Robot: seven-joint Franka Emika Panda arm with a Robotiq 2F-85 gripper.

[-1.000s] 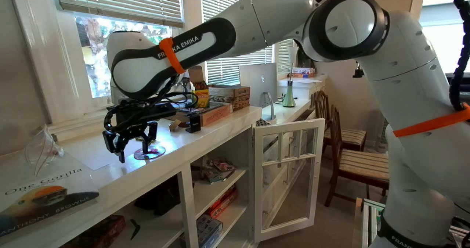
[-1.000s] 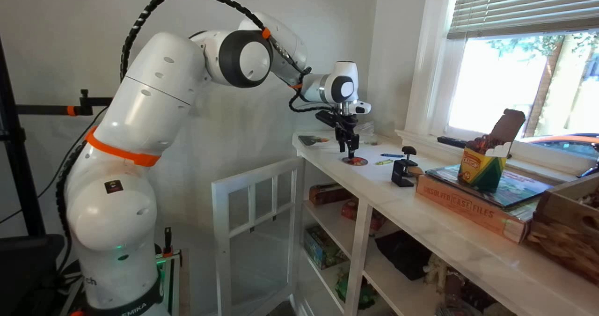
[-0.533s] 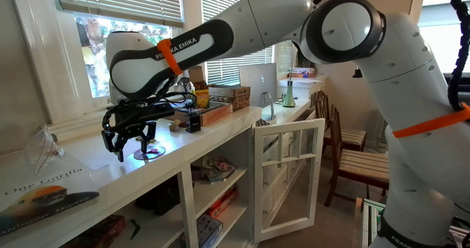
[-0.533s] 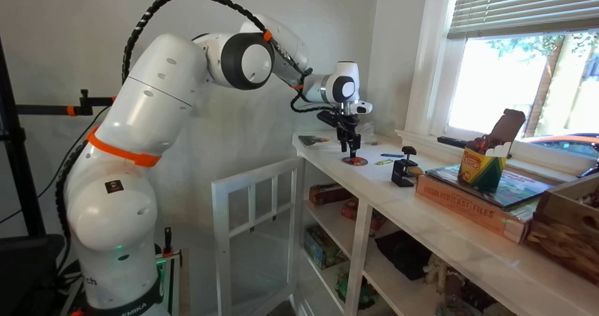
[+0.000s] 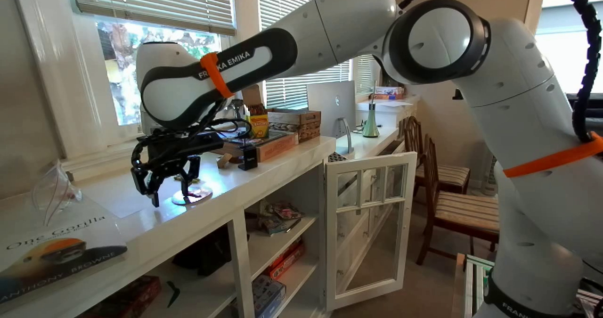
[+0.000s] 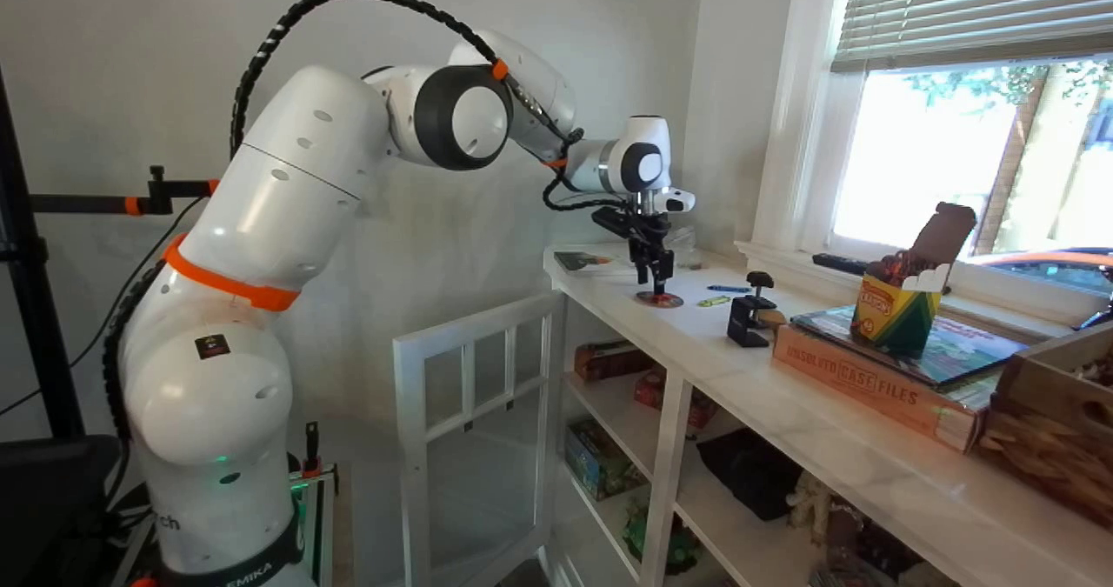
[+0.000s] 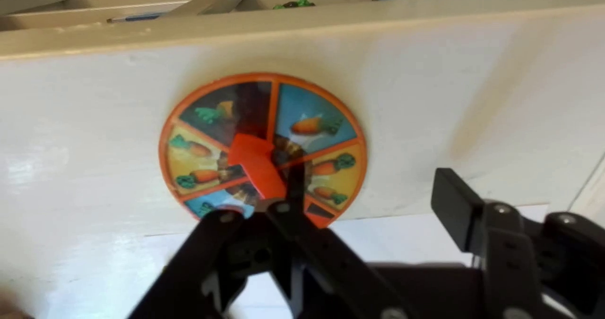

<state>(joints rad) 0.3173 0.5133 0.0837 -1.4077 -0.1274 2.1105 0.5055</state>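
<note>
A round spinner disc [image 7: 264,116] with an orange rim, carrot pictures and a red arrow [image 7: 259,165] lies flat near the front edge of the white counter. My gripper [image 7: 375,196] points down with its jaws parted and nothing between them. In the wrist view one finger [image 7: 296,179] comes down over the disc beside the arrow; whether it touches is hard to tell. The opposite pad [image 7: 456,210] hangs off to the right of the disc, over bare counter. Both exterior views show the gripper [image 5: 171,197] low over the counter, one fingertip at the disc [image 6: 671,301].
A blue crayon [image 6: 729,289], a yellow-green crayon [image 6: 713,302] and a black clamp [image 6: 746,322] lie near the disc. Beyond stand a game box [image 6: 861,387] and a crayon box [image 6: 900,313]. A book [image 5: 66,252] and plastic bag [image 5: 55,191] sit opposite. The cabinet door [image 5: 370,205] hangs ajar.
The arm's elbow has sunk slightly. My gripper has shifted a little, with one fingertip still at the disc. The sheen on the disc differs. The jaws look about as far apart as before.
</note>
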